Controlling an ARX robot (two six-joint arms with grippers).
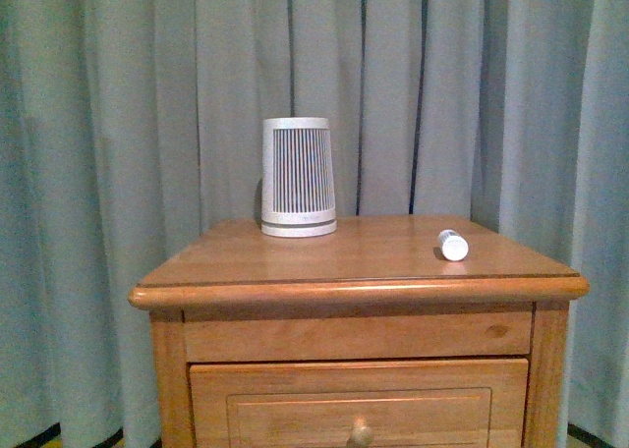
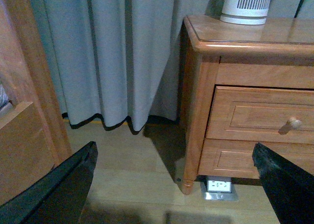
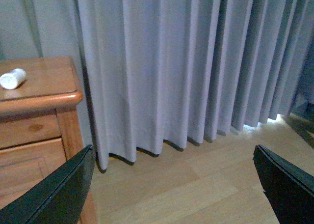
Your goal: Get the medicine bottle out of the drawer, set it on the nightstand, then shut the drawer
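Left gripper (image 2: 174, 184): dark fingers (image 2: 64, 187) spread wide apart, nothing between them, held low over the pale wood floor (image 2: 147, 175) off the cabinet's left flank. Right gripper (image 3: 174, 184): fingers (image 3: 59, 192) likewise wide apart and empty, out past the cabinet's right side, facing the grey pleated curtain (image 3: 171, 67).

Tiny white cylindrical medicine bottle (image 1: 453, 245) lies on its side on the glossy orange-brown wooden nightstand (image 1: 295, 296), toward the top's right front, at about 4 o'clock from the white-grey ribbed tapered cylinder (image 1: 298, 178) and well apart from it. In the right wrist view the medicine bottle (image 3: 13, 78) sits at roughly 10 o'clock from the fingers, clear of them; no contact with either gripper.

Upper drawer (image 1: 359, 404), panelled front with small round knob (image 1: 361, 432), looks flush with the frame in front and left wrist views.

Judgement: bottle placed, drawer appears closed; task at or near its end. Next move likely calls only for holding both arms clear; re-check drawer seating if doubted.
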